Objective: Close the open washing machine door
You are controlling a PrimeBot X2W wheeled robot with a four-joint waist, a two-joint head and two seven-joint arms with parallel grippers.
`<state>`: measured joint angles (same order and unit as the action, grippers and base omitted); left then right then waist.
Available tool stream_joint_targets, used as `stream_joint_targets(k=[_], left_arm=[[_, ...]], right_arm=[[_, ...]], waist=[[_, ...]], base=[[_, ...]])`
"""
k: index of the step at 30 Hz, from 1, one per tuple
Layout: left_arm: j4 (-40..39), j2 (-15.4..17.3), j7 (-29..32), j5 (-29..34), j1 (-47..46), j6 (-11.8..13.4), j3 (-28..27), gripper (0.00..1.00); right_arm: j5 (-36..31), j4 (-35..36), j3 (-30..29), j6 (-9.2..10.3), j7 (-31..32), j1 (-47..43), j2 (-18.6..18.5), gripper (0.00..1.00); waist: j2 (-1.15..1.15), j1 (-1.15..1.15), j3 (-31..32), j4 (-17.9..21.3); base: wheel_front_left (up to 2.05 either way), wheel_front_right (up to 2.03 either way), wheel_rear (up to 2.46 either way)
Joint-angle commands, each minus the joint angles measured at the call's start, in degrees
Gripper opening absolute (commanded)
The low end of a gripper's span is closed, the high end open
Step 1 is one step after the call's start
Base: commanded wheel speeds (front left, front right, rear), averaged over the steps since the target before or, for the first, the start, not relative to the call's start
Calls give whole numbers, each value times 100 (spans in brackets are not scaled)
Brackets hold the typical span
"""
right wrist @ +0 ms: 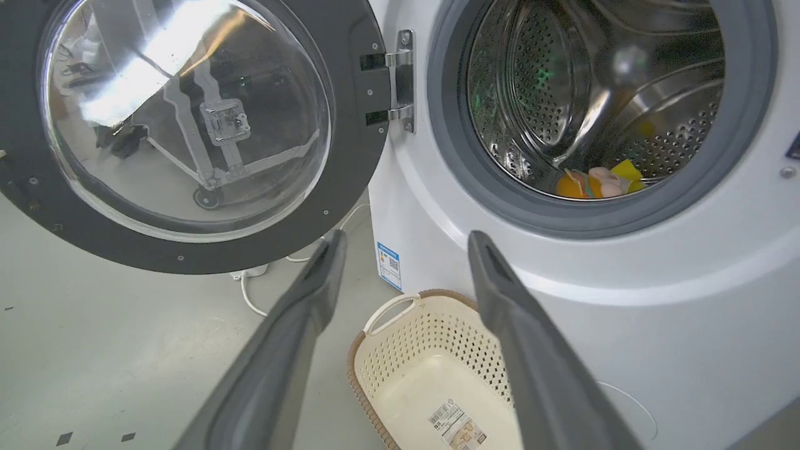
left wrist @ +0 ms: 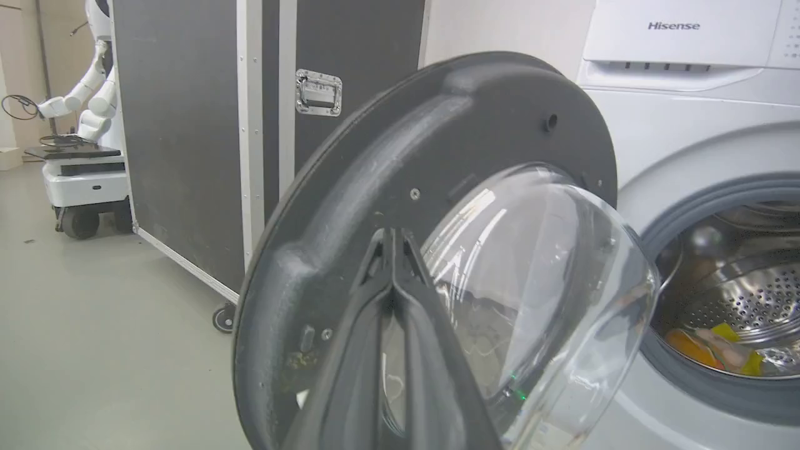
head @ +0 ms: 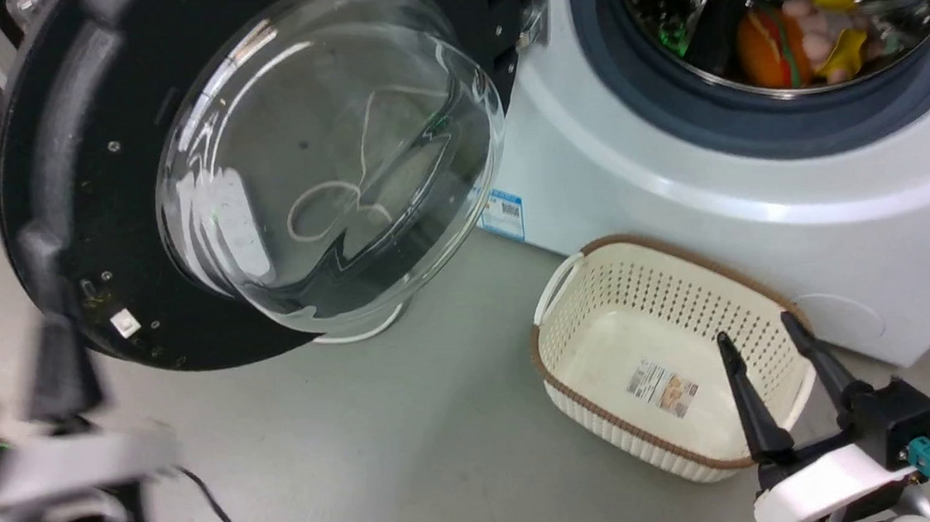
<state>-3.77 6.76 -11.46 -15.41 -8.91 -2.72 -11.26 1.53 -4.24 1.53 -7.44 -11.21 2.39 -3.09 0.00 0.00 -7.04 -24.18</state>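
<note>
washing machine door (head: 259,169): being hung wide open on its hinge (right wrist: 403,81), out at 9 o'clock from the drum mouth in the head view, with the inner face and glass bowl being turned toward the camera

washing machine (head: 676,195): being left with the drum gaping, and a few colourful bits are being seen at the bottom

left gripper (left wrist: 392,237): fingers being pressed together on nothing and being aimed at the door's black inner rim, near its 7 o'clock edge. Whether contact is being made can't be told.

right gripper (head: 752,328): fingers being kept well apart with nothing between them, being hung over the basket (head: 571,344) at 5 o'clock from the door

basket: being parked on the floor just in front of the machine, probably low enough to be cleared by the swing

handling, imo: a stiff, fairly heavy slab is being dealt with here, though it's probably being carried freely by that hinge. The glass looks slick and rounded, so nothing is being gained by pinching it.

where to take it: the black rim on the side far from the hinge is being favoured, pushed rather than gripped, with a firm last shove for the latch
</note>
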Motion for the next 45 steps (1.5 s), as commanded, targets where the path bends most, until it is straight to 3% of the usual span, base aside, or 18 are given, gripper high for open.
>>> stream_joint_targets(k=[1,7,11,17,20,21,22,23,27,34,42,45], left_arm=[[43,150,-60,-197,-239,-31,-212,0],[874,837,350,-1520,-1501,-91,-1235,0],[1856,1339,904,-2308,-2226,-70,-1709,0],[3342,1605,2816,-4229,-3135,133,-2438,0],[3698,1737,3703,-4788,-3308,82,-2494,0],[3698,1737,3703,-4788,-3308,82,-2494,0],[3837,1771,4207,-5060,-3369,33,-2467,0],[3837,1771,4207,-5060,-3369,33,-2467,0],[3860,1707,5292,-5606,-3356,-129,-2340,0],[3413,1463,6343,-6014,-2946,-210,-2132,0],[2114,810,7380,-6228,-1899,-191,-1625,0],[1427,343,7634,-6289,-1439,-172,-1308,0]], right_arm=[[-46,54,-22,-4,-15,-19,17,100],[-83,191,-133,-4,6,48,-50,100],[-52,265,-126,-4,7,125,-123,100],[11,274,-52,-4,-30,222,-190,100],[28,278,-41,-4,-60,241,-219,100],[28,278,-41,-4,-60,241,-219,100],[29,277,-36,-4,-77,242,-232,100],[29,277,-36,-4,-77,242,-232,100],[33,247,-58,-5,-112,241,-233,100],[67,122,-118,-5,-153,218,-162,100],[141,-186,-425,-5,-258,165,-20,100],[181,-290,-590,-5,-295,155,6,100]], waist=[[0,0,-205,1],[0,0,-577,72],[0,0,-777,124],[0,0,-919,212],[0,0,-974,207],[0,0,-974,207],[0,0,-998,192],[0,0,-998,192],[0,0,-987,160],[0,0,-766,208],[0,0,-281,343],[0,0,-120,406]], base=[[0,0,0],[0,0,0],[0,0,0],[0,0,0],[0,0,0],[0,0,0],[0,0,0],[0,0,0],[0,0,0],[0,0,0],[0,0,0],[0,0,0]])
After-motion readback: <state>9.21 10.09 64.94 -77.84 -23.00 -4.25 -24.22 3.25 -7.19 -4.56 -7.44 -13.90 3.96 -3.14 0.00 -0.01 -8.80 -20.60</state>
